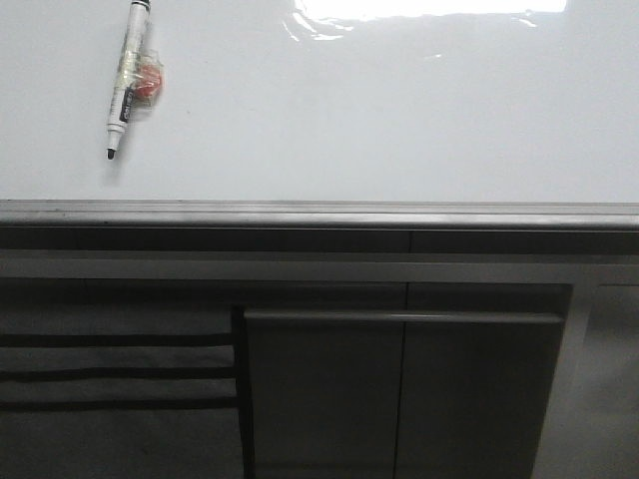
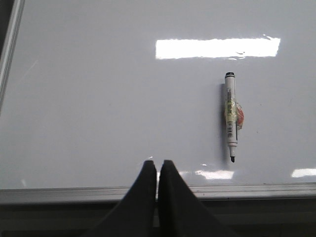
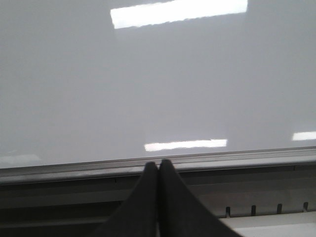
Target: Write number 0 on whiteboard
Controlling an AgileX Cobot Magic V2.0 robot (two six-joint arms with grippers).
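The whiteboard [image 1: 349,120] lies flat across the far half of my front view, its long axis running left to right, with its grey metal frame edge [image 1: 319,213] along the near side. I see no stroke on its glossy surface. Glare [image 1: 429,10] washes out the far right part, and the board is cut off at the left, right and far borders.

A marker [image 1: 127,78] lies on the board at far left, uncapped, its black tip pointing toward me and its far end cut off. Clear tape and something small and red [image 1: 150,82] cling to its barrel; I cannot make out what.

Dark grey cabinet panels [image 1: 399,389] fill the near side.

The left claw [image 2: 157,170] is closed on nothing, over the frame, the marker off to one side and apart. The right claw [image 3: 158,170] is likewise closed and empty over the frame edge.
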